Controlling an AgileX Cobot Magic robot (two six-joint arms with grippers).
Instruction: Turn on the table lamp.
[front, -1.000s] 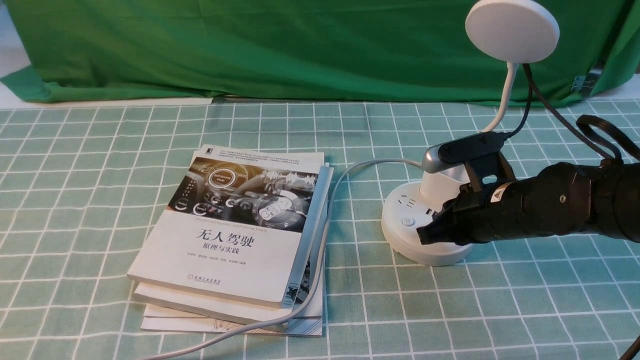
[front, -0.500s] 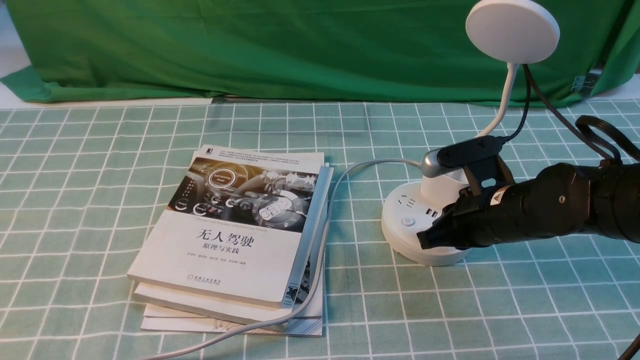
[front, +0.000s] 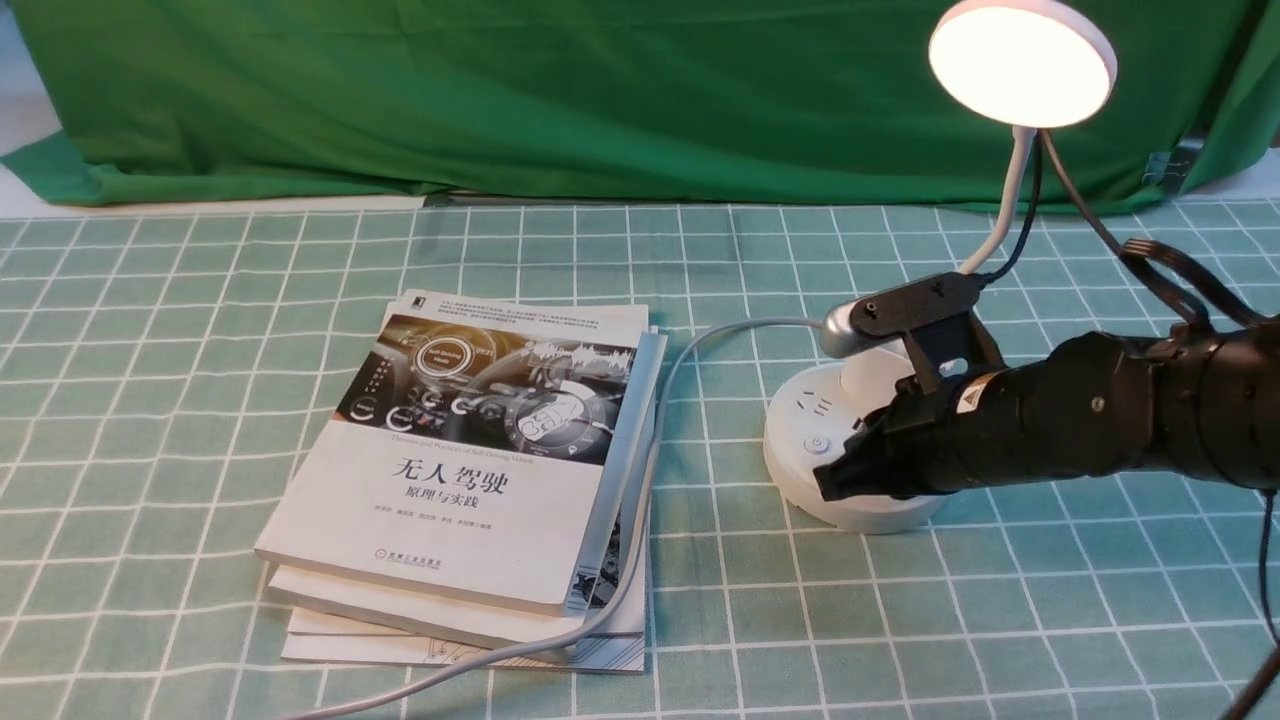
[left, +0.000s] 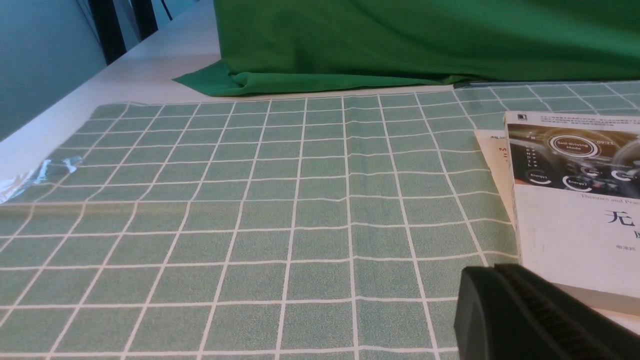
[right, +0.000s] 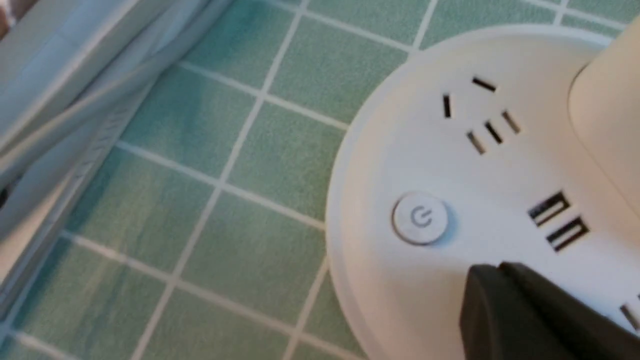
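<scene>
One bench (front: 150, 400), covered by a green checked cloth, is carrying everything. The table lamp (front: 800, 470) is standing on its right side, about midway between near and far. Its disc head (front: 1022, 62) is glowing warm and bright, so, judging from the light alone, the task is looking done. The right end effector (front: 832, 483) is reaching in from the right and lying low over the near part of the round base (right: 450, 165), its jaws seeming to be pressed together. The wrist view is showing its tip just beside the power button (right: 420, 218) and apart from it; whatever sits beneath the tip is being hidden. In my judgement, all that is remaining is drawing that arm back off the base without nudging it.

For that retreat, open cloth is lying to the right and near side of the lamp, so backing out along the arm's own line is looking free. The green backdrop (front: 600, 100) is closing off the far edge. The gooseneck (front: 1010, 190) is rising just behind the arm, with a black cable (front: 1180, 278) looping close by, so a steep lift is risking a snag. A stack of books (front: 470, 480) is occupying the middle, apart from the base, with the lamp's grey cord (front: 650, 460) running along its right edge. The left end effector (left: 500, 285), jaws seemingly together, is hanging low near the books.
</scene>
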